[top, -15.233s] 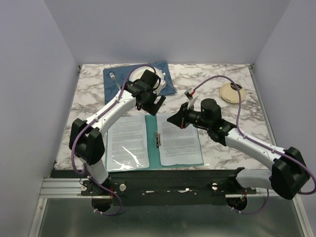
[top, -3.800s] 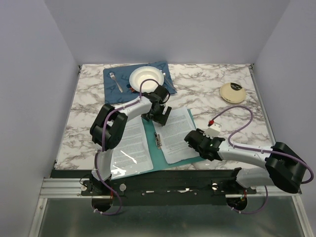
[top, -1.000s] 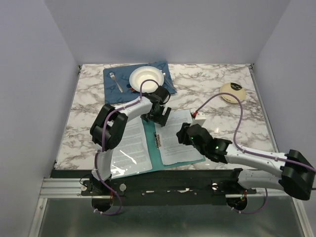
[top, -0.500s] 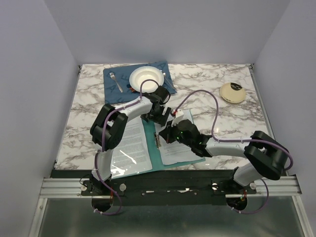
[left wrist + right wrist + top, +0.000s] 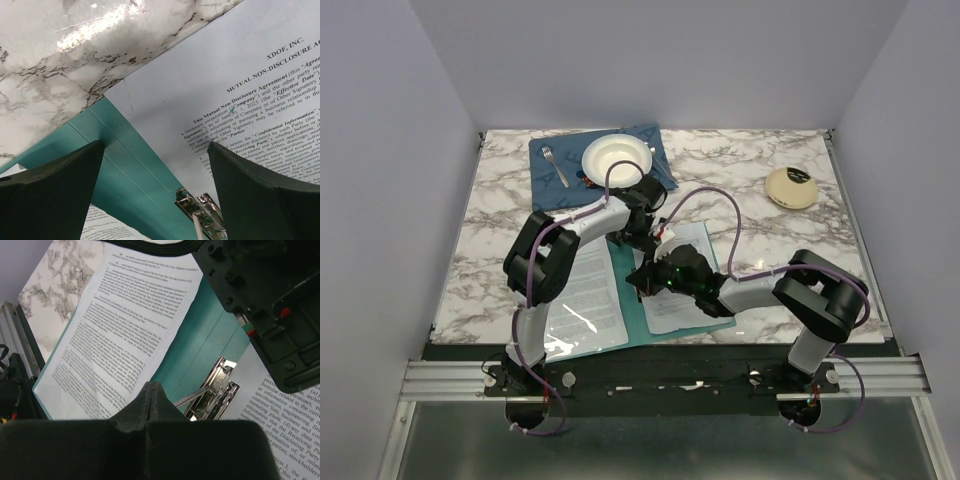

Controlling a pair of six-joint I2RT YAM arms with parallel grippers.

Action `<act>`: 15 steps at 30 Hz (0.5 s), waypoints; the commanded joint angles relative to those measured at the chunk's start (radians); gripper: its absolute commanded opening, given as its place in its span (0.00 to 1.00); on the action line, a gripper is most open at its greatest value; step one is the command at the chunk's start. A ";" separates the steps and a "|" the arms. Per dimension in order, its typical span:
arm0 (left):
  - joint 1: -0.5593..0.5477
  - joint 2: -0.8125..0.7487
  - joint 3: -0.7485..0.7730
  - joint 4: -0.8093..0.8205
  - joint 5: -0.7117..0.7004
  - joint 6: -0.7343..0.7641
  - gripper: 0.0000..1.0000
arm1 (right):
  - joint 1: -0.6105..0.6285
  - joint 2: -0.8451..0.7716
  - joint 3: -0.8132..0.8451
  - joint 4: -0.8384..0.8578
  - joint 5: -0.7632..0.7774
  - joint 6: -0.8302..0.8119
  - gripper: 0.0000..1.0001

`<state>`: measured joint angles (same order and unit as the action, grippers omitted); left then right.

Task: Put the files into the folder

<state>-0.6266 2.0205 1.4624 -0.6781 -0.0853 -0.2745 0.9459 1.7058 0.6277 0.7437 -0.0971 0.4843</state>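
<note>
The teal folder [image 5: 632, 305] lies open on the marble table. Printed white files lie on its left half [image 5: 582, 295] and right half [image 5: 672, 310]. My left gripper [image 5: 638, 238] is open, low over the folder's top edge. In the left wrist view it [image 5: 155, 146] straddles the teal spine [image 5: 120, 165] and the right sheet's top corner [image 5: 210, 90], with the metal clip [image 5: 202, 210] just below. My right gripper [image 5: 642, 278] is shut and empty. In the right wrist view its tip [image 5: 151, 385] is over the spine [image 5: 200, 350], just left of the clip [image 5: 215, 392].
A dark blue placemat [image 5: 548, 175] with a white plate [image 5: 617, 157] and a fork [image 5: 554, 165] lies at the back left. A round cream object [image 5: 791, 187] sits at the back right. The left gripper's body [image 5: 265, 300] is close above the right gripper.
My right arm has swung left from the folder's right side to the spine clip, its gripper shut. The left gripper has stayed open at the folder's top edge.
</note>
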 commanded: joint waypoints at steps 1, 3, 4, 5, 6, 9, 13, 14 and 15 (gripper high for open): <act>-0.002 0.086 -0.024 -0.064 -0.136 0.012 0.99 | -0.007 0.043 0.040 0.089 -0.049 0.014 0.02; -0.005 0.092 -0.019 -0.070 -0.146 0.012 0.99 | -0.007 0.063 0.049 0.095 -0.070 0.019 0.01; -0.005 0.098 -0.017 -0.071 -0.145 0.011 0.99 | -0.006 0.071 0.052 0.095 -0.076 0.017 0.01; -0.005 0.099 -0.016 -0.072 -0.148 0.012 0.99 | -0.006 0.074 0.053 0.094 -0.084 0.020 0.01; -0.005 0.103 -0.016 -0.074 -0.148 0.014 0.99 | -0.006 0.075 0.049 0.085 -0.092 0.022 0.01; -0.005 0.104 -0.019 -0.072 -0.151 0.014 0.99 | -0.007 0.064 0.027 0.057 -0.105 0.023 0.01; -0.005 0.107 -0.027 -0.069 -0.149 0.012 0.99 | -0.007 0.045 -0.003 0.019 -0.124 0.027 0.01; -0.005 0.107 -0.027 -0.069 -0.148 0.014 0.99 | -0.009 0.043 -0.008 0.014 -0.128 0.027 0.01; -0.005 0.107 -0.027 -0.067 -0.148 0.014 0.99 | -0.007 0.041 -0.010 0.002 -0.131 0.027 0.01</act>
<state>-0.6373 2.0331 1.4837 -0.7021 -0.1104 -0.2749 0.9405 1.7626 0.6487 0.7830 -0.1860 0.5076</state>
